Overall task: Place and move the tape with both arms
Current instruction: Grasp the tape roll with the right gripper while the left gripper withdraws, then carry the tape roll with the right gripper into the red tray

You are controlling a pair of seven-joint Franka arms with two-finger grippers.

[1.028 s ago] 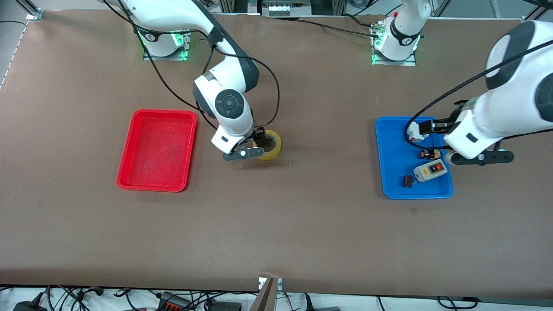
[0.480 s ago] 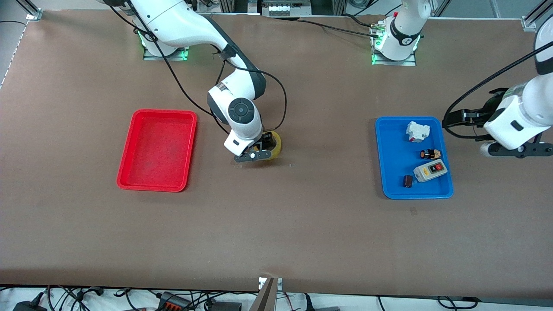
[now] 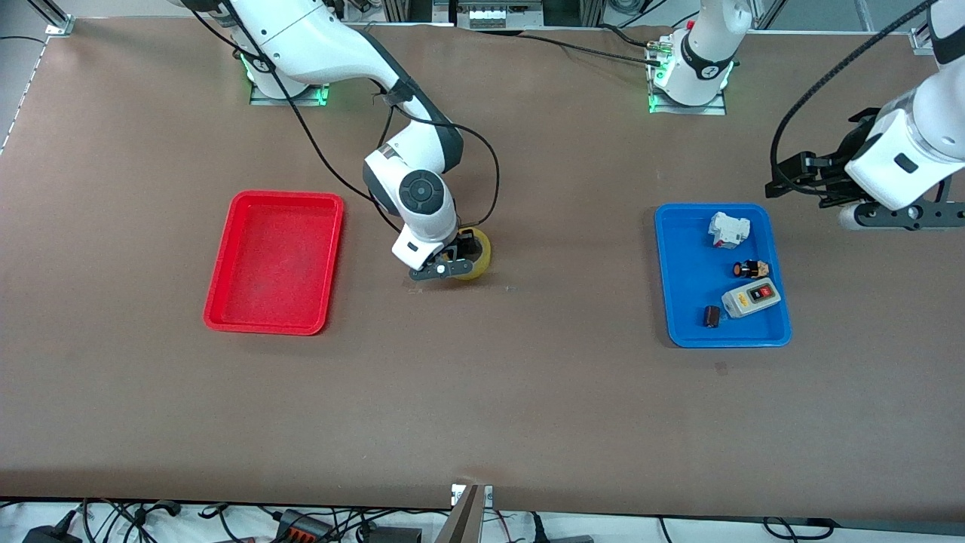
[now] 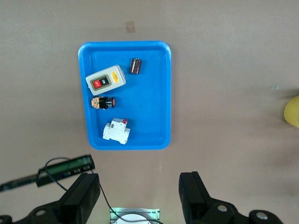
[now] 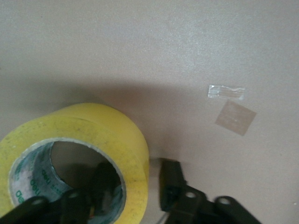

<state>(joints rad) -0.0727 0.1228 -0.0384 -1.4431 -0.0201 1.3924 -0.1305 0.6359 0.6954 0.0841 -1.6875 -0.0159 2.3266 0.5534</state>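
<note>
Tape (image 5: 70,154) wall between closing right gripper (image 3: 452,260) jaws; grip will be thin, risks slipping when lifted. Left gripper (image 4: 140,196) jaws wide, waiting above table (image 3: 528,392).

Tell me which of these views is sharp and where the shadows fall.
Front view: evenly lit and sharp, a faint shadow beside the blue tray. Left wrist view: crisp on the tray, the left gripper dark in the foreground. Right wrist view: soft focus, the tape casting a broad shadow on the table.
</note>
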